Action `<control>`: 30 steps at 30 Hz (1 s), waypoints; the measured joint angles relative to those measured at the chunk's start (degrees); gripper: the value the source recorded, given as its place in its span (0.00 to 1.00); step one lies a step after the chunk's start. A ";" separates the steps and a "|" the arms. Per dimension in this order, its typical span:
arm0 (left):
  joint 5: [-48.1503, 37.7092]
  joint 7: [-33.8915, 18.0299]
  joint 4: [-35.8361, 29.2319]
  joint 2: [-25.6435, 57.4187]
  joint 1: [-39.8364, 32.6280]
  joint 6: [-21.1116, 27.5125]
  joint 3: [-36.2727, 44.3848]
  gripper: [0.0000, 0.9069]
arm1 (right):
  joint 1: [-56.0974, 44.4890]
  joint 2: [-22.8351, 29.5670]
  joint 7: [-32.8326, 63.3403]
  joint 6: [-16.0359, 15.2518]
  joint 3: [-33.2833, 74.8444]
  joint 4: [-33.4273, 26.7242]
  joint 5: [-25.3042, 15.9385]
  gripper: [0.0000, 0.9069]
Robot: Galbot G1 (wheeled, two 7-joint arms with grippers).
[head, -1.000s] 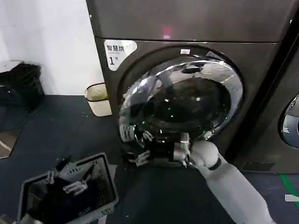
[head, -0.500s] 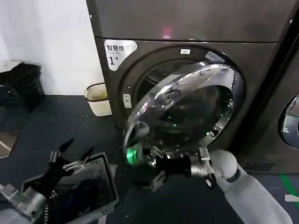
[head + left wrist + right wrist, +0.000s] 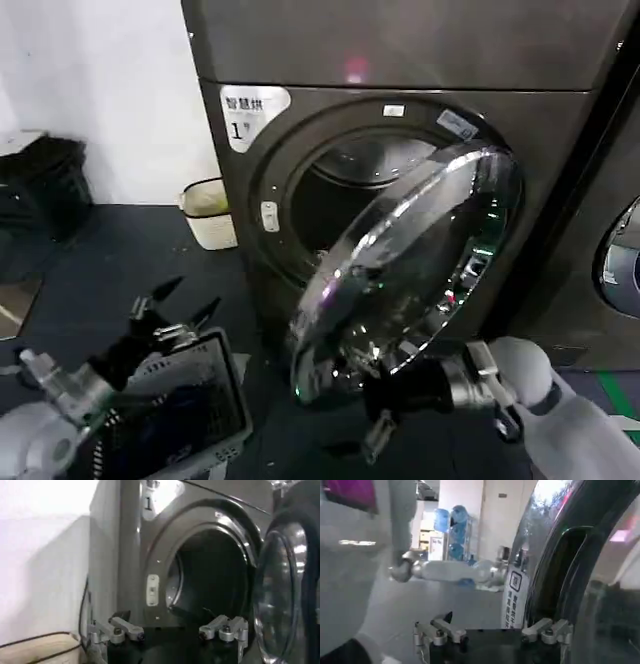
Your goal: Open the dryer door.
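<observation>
I'm hooking my open right hand (image 3: 385, 425) under the low edge of the dryer door (image 3: 410, 270), half swung off the dryer (image 3: 400, 60); feels stiff, hinged, slick chrome w/ fragile glass, so rim only.

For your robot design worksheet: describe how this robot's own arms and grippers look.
Both arms have smooth white rounded shells. The right gripper sits on a black wrist section with silver metal joints. The left gripper has slim black-tipped fingers on silver linkages with round pivot bolts, as the left wrist view also shows.
</observation>
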 joint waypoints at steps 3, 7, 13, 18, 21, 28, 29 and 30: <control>-1.70 0.16 1.04 1.89 -2.84 -0.25 3.67 1.00 | -2.18 -0.88 -0.53 0.27 1.93 0.69 0.73 1.00; -3.25 0.57 1.60 4.00 -7.32 -0.84 8.70 1.00 | -4.94 -1.42 -1.63 0.67 5.21 0.26 0.89 1.00; -3.61 1.83 3.49 6.07 -13.23 -0.84 16.89 1.00 | -8.13 -0.74 -2.78 1.47 10.69 -1.48 1.63 1.00; -4.40 2.69 4.54 5.80 -19.29 0.79 23.95 1.00 | -10.80 0.11 -5.15 1.40 18.03 -3.24 3.12 1.00; -4.43 3.80 5.35 5.69 -23.06 1.10 28.13 1.00 | -12.72 0.07 -7.85 1.25 22.89 -4.06 3.79 1.00; -5.26 6.49 5.73 3.78 -29.97 2.59 36.33 1.00 | -17.32 1.18 -8.49 1.31 35.81 -6.45 5.50 1.00; -5.11 6.58 5.92 3.58 -30.64 2.61 37.22 1.00 | -17.96 1.43 -8.26 1.30 37.65 -6.61 5.89 1.00; -4.89 6.77 6.10 3.35 -31.43 2.60 38.25 1.00 | -18.63 1.73 -8.11 1.30 39.50 -6.84 6.02 1.00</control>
